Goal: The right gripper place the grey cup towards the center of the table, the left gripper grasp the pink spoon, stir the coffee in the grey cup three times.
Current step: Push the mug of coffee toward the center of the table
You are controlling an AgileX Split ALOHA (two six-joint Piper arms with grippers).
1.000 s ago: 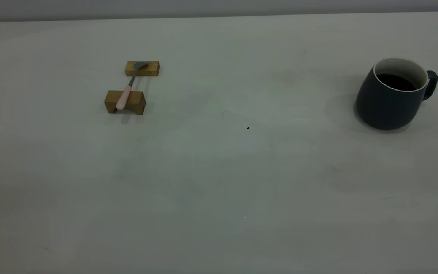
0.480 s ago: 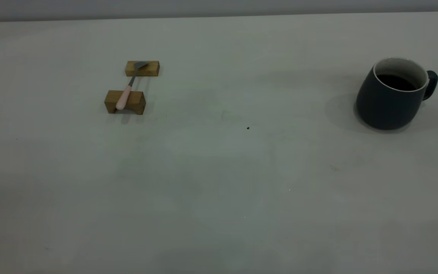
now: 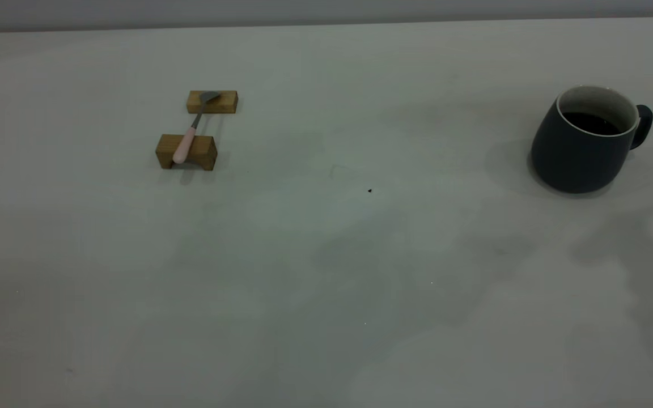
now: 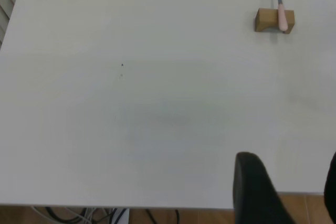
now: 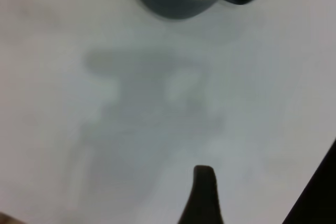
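Grey cup (image 3: pixel 582 148) of coffee (image 3: pixel 591 122), unmarked, far from pink spoon (image 3: pixel 190 131)

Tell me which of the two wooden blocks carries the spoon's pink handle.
The nearer, notched wooden block: the pink spoon lays its handle across it, while its grey bowl rests on the flatter far block.
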